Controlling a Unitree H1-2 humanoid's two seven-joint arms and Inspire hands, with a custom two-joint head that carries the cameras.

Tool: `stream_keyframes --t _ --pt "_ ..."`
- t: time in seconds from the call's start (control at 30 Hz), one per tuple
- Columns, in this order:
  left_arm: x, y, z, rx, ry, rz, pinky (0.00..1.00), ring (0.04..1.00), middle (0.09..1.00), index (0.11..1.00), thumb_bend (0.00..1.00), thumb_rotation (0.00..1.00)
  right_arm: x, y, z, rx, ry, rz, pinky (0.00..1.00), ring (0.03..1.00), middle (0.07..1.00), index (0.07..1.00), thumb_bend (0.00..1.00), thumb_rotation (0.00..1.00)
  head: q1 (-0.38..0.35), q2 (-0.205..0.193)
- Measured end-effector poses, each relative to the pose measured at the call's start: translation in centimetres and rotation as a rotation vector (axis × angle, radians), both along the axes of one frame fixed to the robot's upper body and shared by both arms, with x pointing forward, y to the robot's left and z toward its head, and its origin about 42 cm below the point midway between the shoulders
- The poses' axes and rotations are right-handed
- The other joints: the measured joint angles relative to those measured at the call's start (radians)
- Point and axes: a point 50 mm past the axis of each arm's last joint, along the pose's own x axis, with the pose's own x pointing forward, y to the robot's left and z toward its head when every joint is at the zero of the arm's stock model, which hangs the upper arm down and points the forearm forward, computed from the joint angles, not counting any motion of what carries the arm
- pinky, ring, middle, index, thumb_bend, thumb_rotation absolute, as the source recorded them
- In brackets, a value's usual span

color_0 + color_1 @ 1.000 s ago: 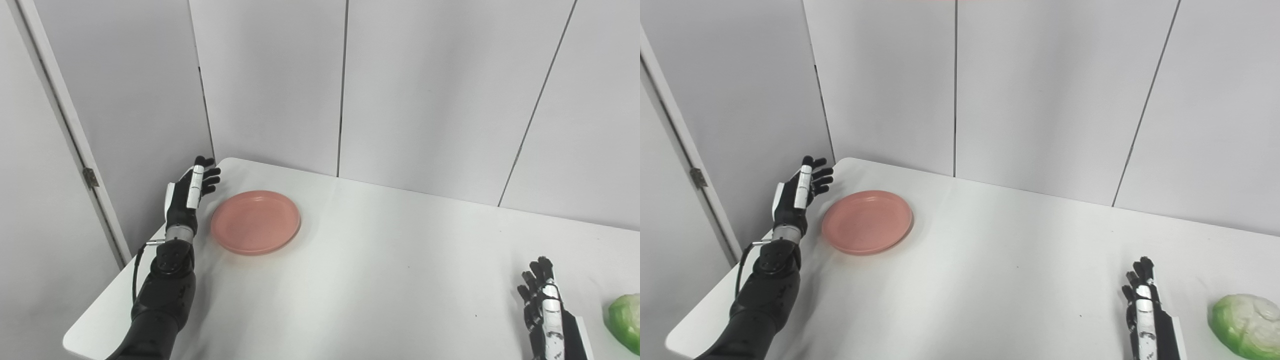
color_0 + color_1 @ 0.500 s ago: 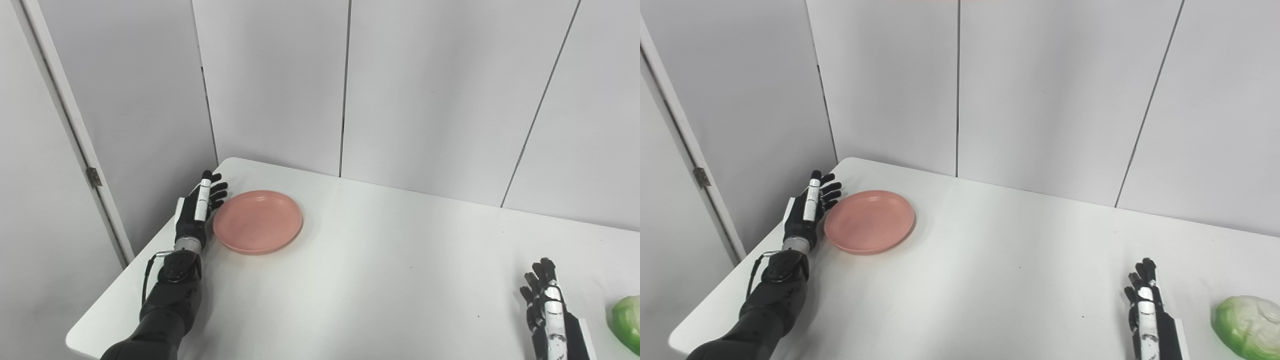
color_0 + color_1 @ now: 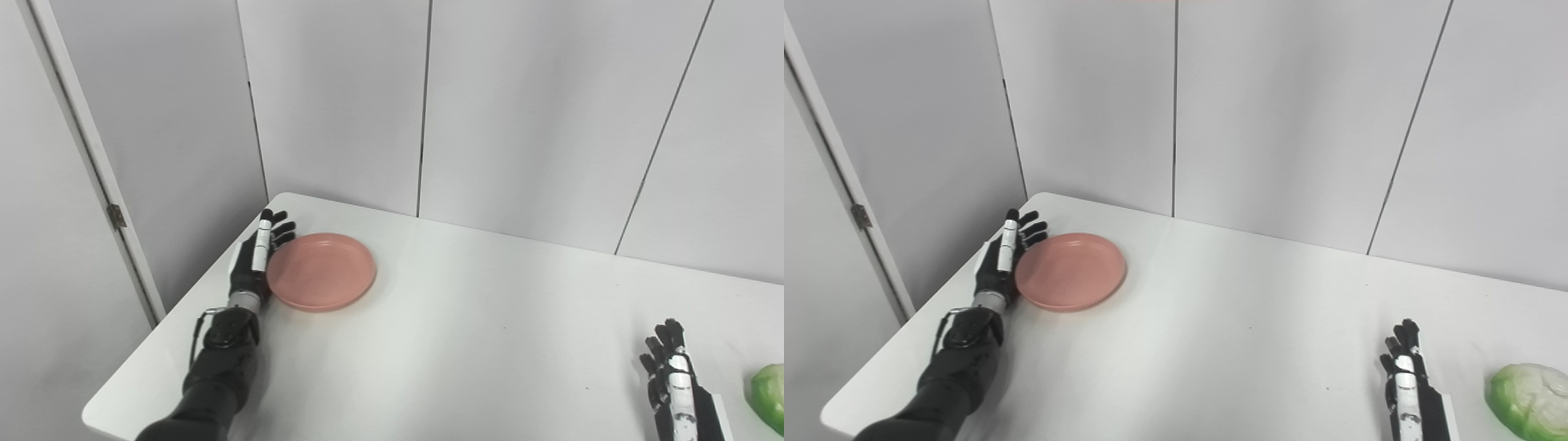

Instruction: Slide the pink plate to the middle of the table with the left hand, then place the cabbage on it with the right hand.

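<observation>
The pink plate lies flat on the white table near its far left corner. My left hand stands open on edge against the plate's left rim, fingers stretched along it and holding nothing. A green cabbage rests at the table's right, near the front, cut off by the picture edge in the left eye view. Just left of it and apart from it, my right hand stays open with fingers pointing away from me.
Grey wall panels rise right behind the table's far edge. The table's left edge runs close beside my left forearm, with a door frame beyond it.
My left hand has come down and moved right until it meets the plate's left rim. The plate has crept slightly right. The right hand and cabbage have not moved.
</observation>
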Motion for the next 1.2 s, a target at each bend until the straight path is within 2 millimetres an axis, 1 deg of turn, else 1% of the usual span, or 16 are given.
stream_keyframes --t 0.1,0.17,0.23,0.4,0.5,0.53,0.63,0.67,0.7,0.77,0.87,0.9,1.03,1.07,1.13,1.2 --pt "-0.1 -3.1 0.0 -0.015 -0.014 -0.076 0.83 0.807 0.798 0.792 0.86 1.00 0.2 0.3 0.0 -0.007 0.001 0.011 1.00 1.000 1.000 1.000 0.60 0.93 -0.018 0.012" --pt "-0.4 -4.4 0.1 -0.026 -0.021 -0.105 0.85 0.810 0.797 0.791 0.85 1.00 0.3 0.4 0.0 -0.009 0.001 0.015 1.00 1.000 1.000 1.000 0.60 0.93 -0.018 0.012" --pt "-0.9 -5.3 0.3 -0.035 -0.027 -0.127 0.86 0.815 0.799 0.793 0.83 1.00 0.3 0.4 0.0 -0.011 0.001 0.016 1.00 1.000 1.000 1.000 0.61 0.92 -0.032 0.021" --pt "-1.7 -6.3 0.7 -0.027 -0.010 -0.175 0.89 0.836 0.820 0.821 0.81 1.00 0.3 0.4 0.0 -0.013 0.001 0.014 1.00 1.000 1.000 1.000 0.59 0.91 -0.096 0.047" --pt "-2.0 -7.2 1.0 -0.023 -0.021 -0.204 0.87 0.829 0.817 0.817 0.82 1.00 0.3 0.5 0.0 -0.018 0.001 0.010 1.00 1.000 1.000 1.000 0.58 0.90 -0.117 0.055" --pt "-2.0 -7.7 0.9 -0.032 -0.023 -0.214 0.85 0.825 0.813 0.812 0.82 1.00 0.3 0.5 0.0 -0.020 0.001 0.007 1.00 1.000 1.000 1.000 0.58 0.90 -0.117 0.060" --pt "-2.2 -9.3 0.8 -0.054 -0.030 -0.241 0.84 0.829 0.818 0.816 0.83 1.00 0.2 0.7 0.1 -0.023 -0.001 0.001 1.00 1.000 1.000 1.000 0.57 0.90 -0.173 0.072" --pt "-2.2 -10.2 0.9 -0.060 -0.030 -0.257 0.85 0.832 0.821 0.820 0.83 1.00 0.2 0.7 0.1 -0.022 -0.002 -0.001 1.00 1.000 1.000 1.000 0.57 0.90 -0.173 0.072" --pt "-2.3 -10.8 1.0 -0.061 -0.031 -0.271 0.88 0.841 0.829 0.826 0.83 1.00 0.2 0.9 0.2 -0.020 -0.003 0.000 1.00 1.000 1.000 1.000 0.58 0.90 -0.192 0.081" --pt "-2.8 -12.3 1.1 -0.047 -0.033 -0.307 0.90 0.843 0.830 0.827 0.83 1.00 0.1 1.3 0.2 -0.014 -0.004 -0.001 1.00 1.000 1.000 1.000 0.59 0.89 -0.195 0.081" --pt "-3.1 -14.0 0.8 -0.029 -0.022 -0.343 0.86 0.823 0.817 0.815 0.84 1.00 0.1 1.7 0.2 -0.009 0.000 -0.005 1.00 1.000 1.000 1.000 0.62 0.88 -0.221 0.094" --pt "-3.3 -14.3 0.6 -0.029 -0.017 -0.349 0.86 0.828 0.819 0.815 0.84 1.00 0.1 1.8 0.2 -0.008 0.004 -0.005 1.00 1.000 1.000 1.000 0.62 0.88 -0.221 0.094" --pt "-3.8 -15.1 -0.3 -0.032 0.005 -0.373 0.90 0.852 0.836 0.835 0.85 1.00 -0.2 2.3 0.1 -0.012 0.033 -0.009 1.00 1.000 1.000 1.000 0.63 0.88 -0.264 0.118" --pt "-3.8 -15.3 -0.3 -0.026 0.008 -0.382 0.90 0.854 0.837 0.836 0.85 1.00 -0.3 2.4 0.0 -0.012 0.038 -0.011 1.00 1.000 1.000 1.000 0.63 0.87 -0.264 0.118" --pt "-3.9 -15.5 -0.3 -0.022 0.014 -0.395 0.89 0.855 0.842 0.842 0.85 1.00 -0.4 2.7 0.0 -0.007 0.041 -0.014 1.00 1.000 1.000 1.000 0.63 0.87 -0.307 0.127" --pt "-4.0 -15.9 -0.3 -0.026 0.019 -0.408 0.89 0.851 0.840 0.839 0.85 1.00 -0.4 2.9 0.0 -0.005 0.042 -0.018 1.00 1.000 1.000 1.000 0.62 0.88 -0.320 0.130"
